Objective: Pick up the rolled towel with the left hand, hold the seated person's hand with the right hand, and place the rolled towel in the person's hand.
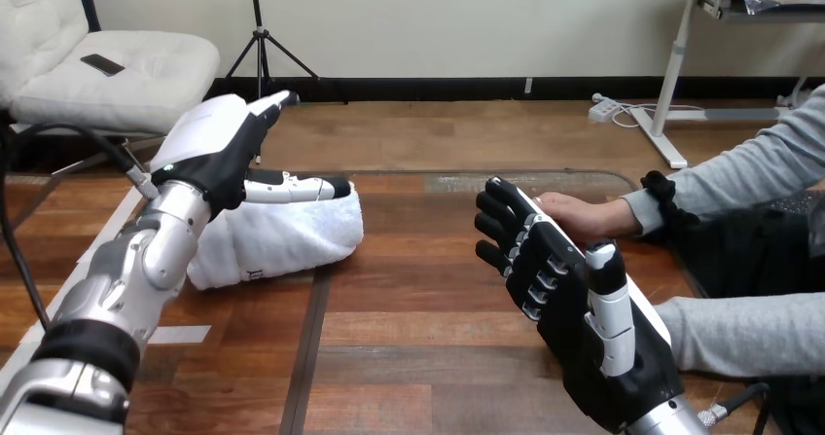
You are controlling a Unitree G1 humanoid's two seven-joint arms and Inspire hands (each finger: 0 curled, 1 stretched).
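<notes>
A white rolled towel [277, 235] lies on the wooden table [418, 347] at the left. My left hand [219, 153] hovers over its far side, fingers straight and spread, thumb stretched across the towel's top. It is open and grips nothing. At the right, my right hand [564, 294] stands on edge with its palm facing left, fingers straight and open. The person's hand [579, 213] rests on the table just behind my right hand, partly hidden by its fingers. I cannot tell whether the two touch.
The person's other forearm in a grey sleeve [749, 333] lies along the right edge, close beside my right wrist. A dark strip runs down the table from under the towel towards the near edge.
</notes>
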